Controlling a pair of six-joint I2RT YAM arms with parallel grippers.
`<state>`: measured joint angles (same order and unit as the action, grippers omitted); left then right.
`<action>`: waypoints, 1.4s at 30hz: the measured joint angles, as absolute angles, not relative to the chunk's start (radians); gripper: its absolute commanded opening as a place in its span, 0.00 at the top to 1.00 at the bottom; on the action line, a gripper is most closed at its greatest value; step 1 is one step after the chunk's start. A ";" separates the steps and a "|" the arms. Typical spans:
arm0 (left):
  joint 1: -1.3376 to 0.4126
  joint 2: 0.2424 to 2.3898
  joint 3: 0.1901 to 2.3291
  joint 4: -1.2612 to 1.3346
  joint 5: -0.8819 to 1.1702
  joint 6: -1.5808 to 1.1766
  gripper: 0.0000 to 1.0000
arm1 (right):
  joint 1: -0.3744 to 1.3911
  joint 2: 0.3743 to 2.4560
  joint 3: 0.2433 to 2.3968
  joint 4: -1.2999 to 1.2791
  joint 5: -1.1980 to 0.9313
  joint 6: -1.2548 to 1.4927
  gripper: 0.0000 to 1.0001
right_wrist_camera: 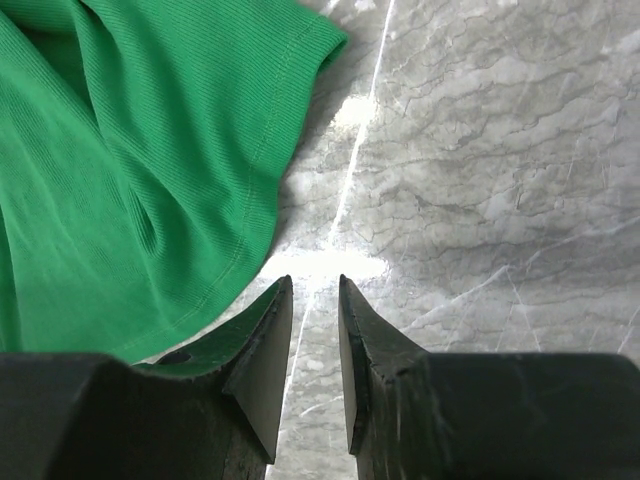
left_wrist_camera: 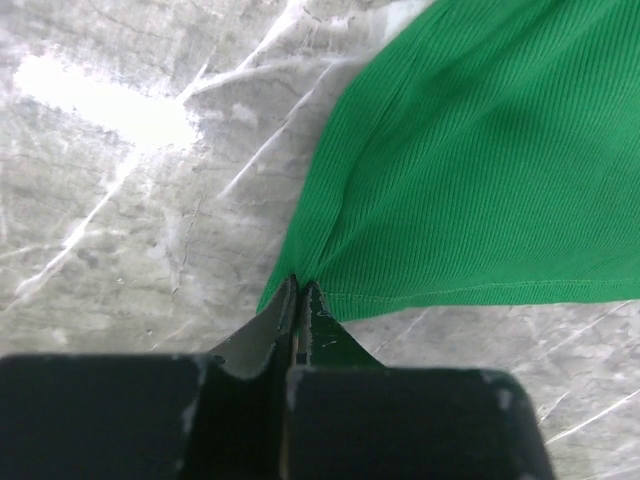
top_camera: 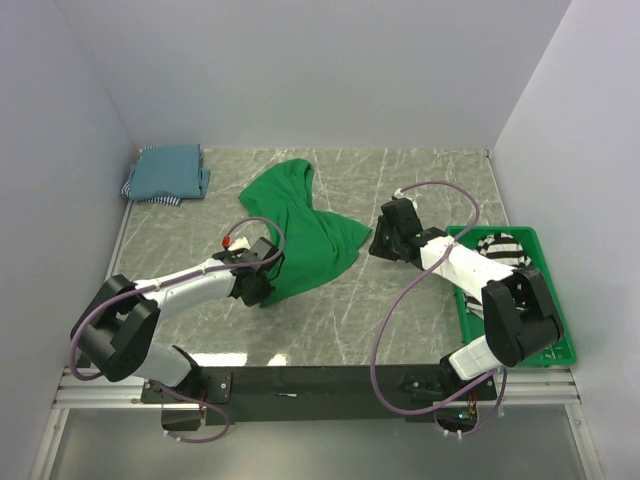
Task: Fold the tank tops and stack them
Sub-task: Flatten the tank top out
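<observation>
The green tank top [top_camera: 305,235] lies crumpled in the middle of the marble table [top_camera: 400,320], bunched into a twisted ridge toward the back and fanning out flatter toward the near side. It is not yet spread, so I judge the step in hand to be laying it flat before any fold. The fabric is a fine rib knit with a stitched hem, thin and limp, and it will likely drag and wrinkle rather than slide when pulled.

The green plastic tray [top_camera: 560,340] at the right edge holds the black-and-white striped tank top [top_camera: 497,245] in a loose heap, unfolded. At the back left corner sits the stack of folded teal tank tops [top_camera: 170,172], with a striped edge showing under it.

The left gripper [left_wrist_camera: 300,290] is pressed together on a corner of the green top's hem, with the cloth fanning out from the pinch. The right gripper [right_wrist_camera: 313,285] is low over bare marble just beside the hem on the other side. Its jaws are a little apart with nothing between them.

The next move probably calls for the right gripper to shift sideways onto that hem and close on a single layer. Both arms could then draw the top taut and smooth it out. Catching a doubled fold there would leave the garment twisted.
</observation>
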<state>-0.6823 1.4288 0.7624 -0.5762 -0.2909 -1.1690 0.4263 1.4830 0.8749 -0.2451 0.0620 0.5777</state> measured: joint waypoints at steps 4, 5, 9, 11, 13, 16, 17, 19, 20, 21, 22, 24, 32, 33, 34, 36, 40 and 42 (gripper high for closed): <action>-0.682 1.404 0.789 -0.616 -0.298 -1.168 0.99 | 0.420 1.483 0.875 -0.245 0.063 0.578 0.67; -0.682 1.392 0.797 -0.623 -0.300 -1.168 0.99 | 0.415 1.483 0.875 -0.245 0.063 0.578 0.67; -0.680 1.308 0.836 -0.661 -0.325 -1.169 0.99 | 0.375 1.496 0.883 -0.244 0.059 0.578 0.65; -0.674 1.256 0.854 -0.675 -0.337 -1.169 0.99 | 0.344 1.525 0.898 -0.233 0.047 0.578 0.64; -0.663 1.210 0.876 -0.692 -0.345 -1.168 0.99 | 0.320 1.561 0.918 -0.221 0.028 0.578 0.64; -0.635 1.156 0.918 -0.710 -0.360 -1.168 0.99 | 0.299 1.625 0.957 -0.205 -0.010 0.579 0.64; -0.626 1.143 0.928 -0.713 -0.364 -1.168 0.99 | 0.297 1.649 0.971 -0.197 -0.025 0.582 0.64; -0.609 1.120 0.947 -0.723 -0.366 -1.167 0.99 | 0.297 1.691 0.992 -0.174 -0.051 0.587 0.63; -0.599 1.109 0.957 -0.726 -0.367 -1.167 1.00 | 0.297 1.709 0.998 -0.163 -0.065 0.591 0.63; -0.593 1.100 0.968 -0.731 -0.369 -1.166 1.00 | 0.297 1.721 1.000 -0.155 -0.075 0.595 0.63; -0.584 1.090 0.981 -0.736 -0.373 -1.164 0.99 | 0.297 1.732 1.001 -0.147 -0.090 0.599 0.63; -0.569 1.074 1.012 -0.746 -0.376 -1.161 1.00 | 0.297 1.751 1.001 -0.130 -0.116 0.611 0.63; -0.542 1.055 1.142 -0.754 -0.395 -1.121 1.00 | 0.302 1.771 0.978 -0.047 -0.211 0.651 0.62; -0.541 1.055 1.148 -0.754 -0.395 -1.118 0.99 | 0.305 1.771 0.966 -0.034 -0.218 0.657 0.61; -0.540 1.055 1.151 -0.755 -0.395 -1.116 0.99 | 0.311 1.771 0.951 -0.015 -0.227 0.664 0.60; -0.540 1.055 1.155 -0.757 -0.395 -1.111 0.99 | 0.336 1.771 0.916 0.008 -0.238 0.675 0.59; -0.538 1.055 1.157 -0.772 -0.395 -1.103 0.99 | 0.396 1.767 0.888 0.065 -0.257 0.690 0.55; -0.537 1.055 1.159 -0.777 -0.395 -1.100 0.99 | 0.422 1.758 0.862 0.101 -0.261 0.697 0.55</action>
